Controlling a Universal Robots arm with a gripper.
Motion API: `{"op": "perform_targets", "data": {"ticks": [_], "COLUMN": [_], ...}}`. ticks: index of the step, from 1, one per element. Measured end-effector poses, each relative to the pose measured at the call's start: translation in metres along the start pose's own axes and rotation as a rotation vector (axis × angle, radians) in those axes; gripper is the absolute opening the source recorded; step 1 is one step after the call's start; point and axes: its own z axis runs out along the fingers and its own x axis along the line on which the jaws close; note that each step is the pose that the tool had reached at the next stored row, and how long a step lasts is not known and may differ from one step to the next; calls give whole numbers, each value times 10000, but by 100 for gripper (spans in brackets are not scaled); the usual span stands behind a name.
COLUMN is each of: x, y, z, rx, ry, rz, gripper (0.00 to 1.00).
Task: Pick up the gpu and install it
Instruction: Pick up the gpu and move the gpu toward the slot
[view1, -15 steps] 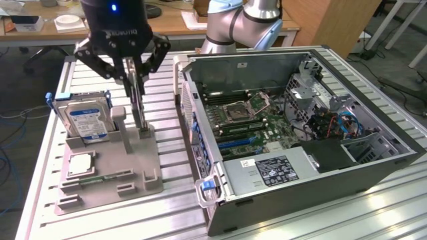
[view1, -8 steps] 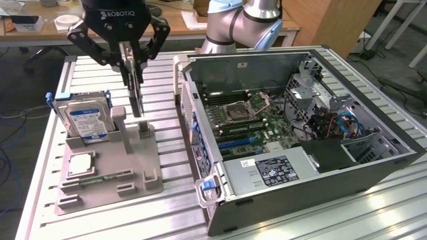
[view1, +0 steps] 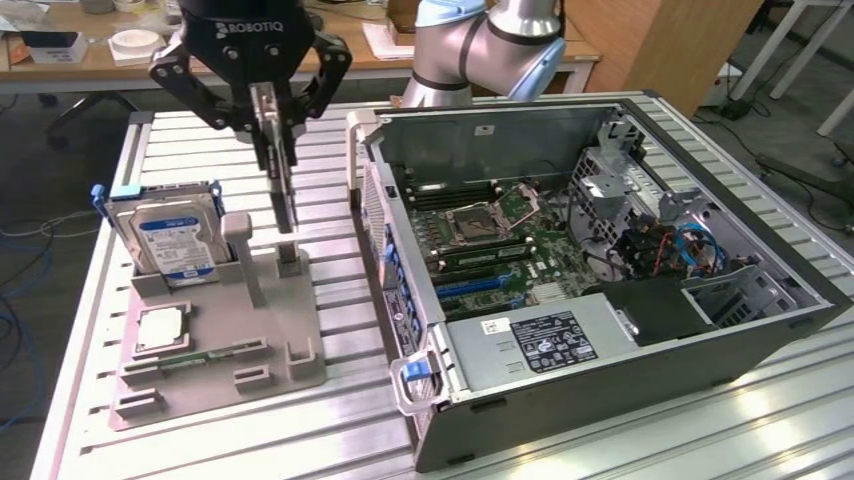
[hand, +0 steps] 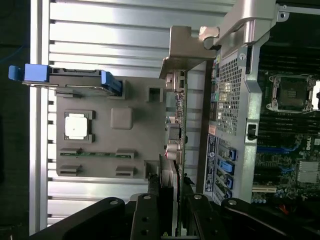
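The gpu is a thin dark card seen edge-on, hanging upright from my gripper, which is shut on its upper part. Its lower end sits just over a slotted post of the grey holder, left of the open computer case. In the wrist view the gpu runs away from my gripper, with a finger on each face. Its silver end bracket lies at the far end, close beside the case's rear panel.
A hard drive with a blue-white label stands in the holder's back corner, and a square CPU chip lies flat nearer the front. Inside the case are the motherboard and a power supply. The slatted metal table carries everything.
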Motion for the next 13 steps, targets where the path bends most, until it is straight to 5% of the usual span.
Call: {"op": "perform_targets", "data": {"ticks": [13], "x": [-403], "y": [-14], "z": [14], "rx": [1], "ry": [0], "rz": [26], "gripper": [27]}}
